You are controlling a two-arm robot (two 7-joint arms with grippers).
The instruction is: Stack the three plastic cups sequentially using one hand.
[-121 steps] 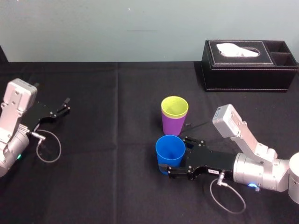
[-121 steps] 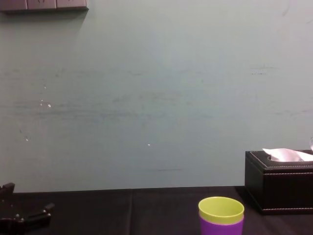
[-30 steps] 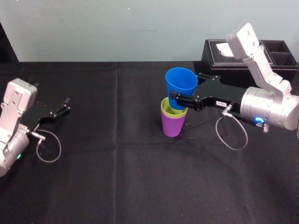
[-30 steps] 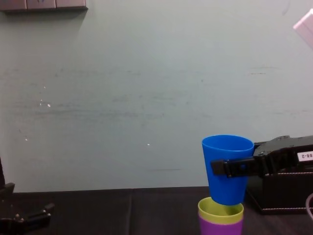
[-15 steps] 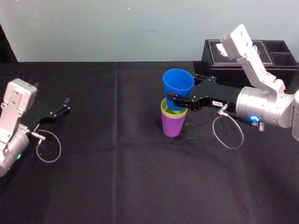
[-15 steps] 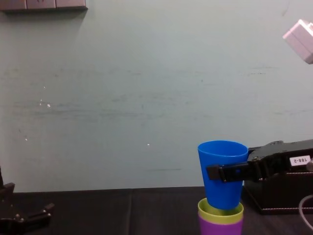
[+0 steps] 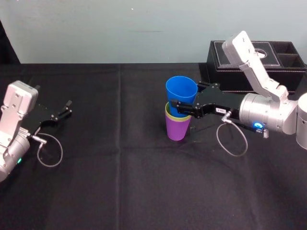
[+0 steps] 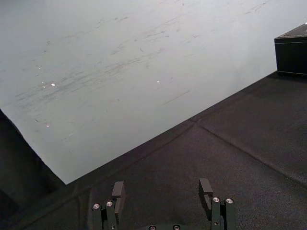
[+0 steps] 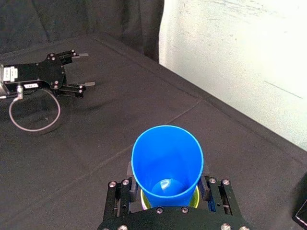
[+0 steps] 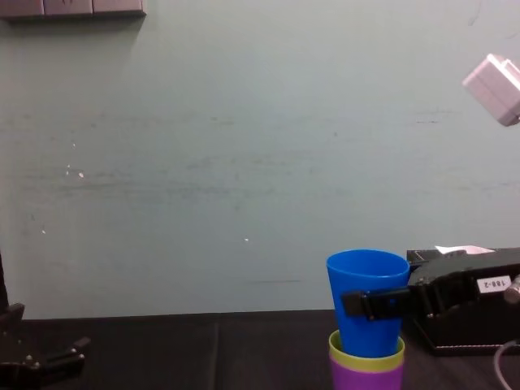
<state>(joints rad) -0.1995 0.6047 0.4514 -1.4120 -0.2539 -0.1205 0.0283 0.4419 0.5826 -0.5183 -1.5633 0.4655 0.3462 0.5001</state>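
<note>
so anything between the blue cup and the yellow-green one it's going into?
Nothing visible. The right gripper holds the blue cup with its base inside the rim of the yellow-green cup, which sits nested in the purple cup. The left gripper lies parked, open, at the table's left.

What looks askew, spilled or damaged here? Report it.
Nothing stands out. The blue cup, clamped in the right gripper, is roughly upright, partly nested in the yellow-green cup, itself inside the purple cup. No spill or damage shows. The left gripper rests open, far left.
</note>
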